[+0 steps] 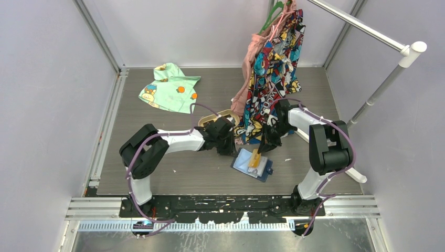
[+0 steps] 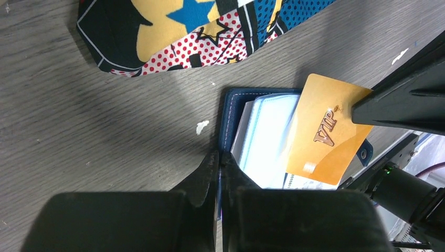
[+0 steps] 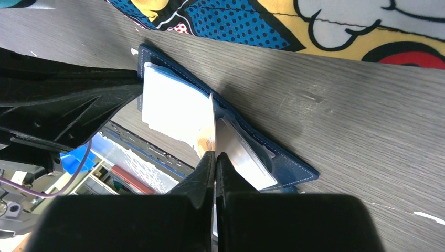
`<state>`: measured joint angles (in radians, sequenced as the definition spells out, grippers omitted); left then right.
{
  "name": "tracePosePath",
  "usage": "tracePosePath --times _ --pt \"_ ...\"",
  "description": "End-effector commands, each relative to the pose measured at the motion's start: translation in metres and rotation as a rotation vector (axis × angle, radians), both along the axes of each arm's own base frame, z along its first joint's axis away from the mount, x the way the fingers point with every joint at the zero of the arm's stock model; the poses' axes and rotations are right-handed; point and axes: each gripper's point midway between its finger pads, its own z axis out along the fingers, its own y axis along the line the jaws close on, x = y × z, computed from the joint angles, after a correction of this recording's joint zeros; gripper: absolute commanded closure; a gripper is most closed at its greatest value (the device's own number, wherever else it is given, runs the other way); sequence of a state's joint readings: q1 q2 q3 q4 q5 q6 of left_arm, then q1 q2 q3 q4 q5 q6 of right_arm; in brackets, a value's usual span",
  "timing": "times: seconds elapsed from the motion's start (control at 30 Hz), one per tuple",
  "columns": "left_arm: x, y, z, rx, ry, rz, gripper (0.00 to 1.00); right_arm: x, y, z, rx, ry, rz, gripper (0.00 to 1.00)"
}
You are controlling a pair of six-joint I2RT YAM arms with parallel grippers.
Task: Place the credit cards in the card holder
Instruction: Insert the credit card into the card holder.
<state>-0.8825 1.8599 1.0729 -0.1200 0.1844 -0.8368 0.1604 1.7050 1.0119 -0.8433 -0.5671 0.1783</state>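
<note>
Hanging at the far side, comic-print cloth (image 1: 273,79) beside your open navy card holder (image 2: 228,115), right hand (image 3: 215,155) pinching the orange card (image 2: 325,131), left hand (image 2: 220,155) closed, empty.

The top camera looks steeply down from behind the arms (image 1: 173,140) at the whole table (image 1: 210,173), while both wrist cameras hover close, facing the same wallet (image 2: 265,142) from opposite sides, mid-frame in each.
</note>
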Motion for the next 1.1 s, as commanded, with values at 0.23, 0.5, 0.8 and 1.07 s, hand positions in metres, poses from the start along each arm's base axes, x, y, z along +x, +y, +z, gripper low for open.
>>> tracePosePath --times 0.23,0.5,0.8,1.07 --pt "0.014 -0.003 0.066 -0.136 -0.204 0.002 0.6 0.012 0.0 0.004 0.006 -0.052 0.018 0.99" --pt "0.007 -0.023 0.055 -0.158 -0.128 -0.073 0.61 0.012 0.001 0.005 0.01 -0.055 0.018 0.99" --pt "0.002 -0.027 0.032 -0.111 -0.061 -0.107 0.62 0.011 0.001 0.004 0.009 -0.047 0.019 0.99" --pt "-0.002 -0.032 0.025 -0.112 -0.026 -0.127 0.72 0.011 0.0 0.005 0.009 -0.048 0.018 0.99"
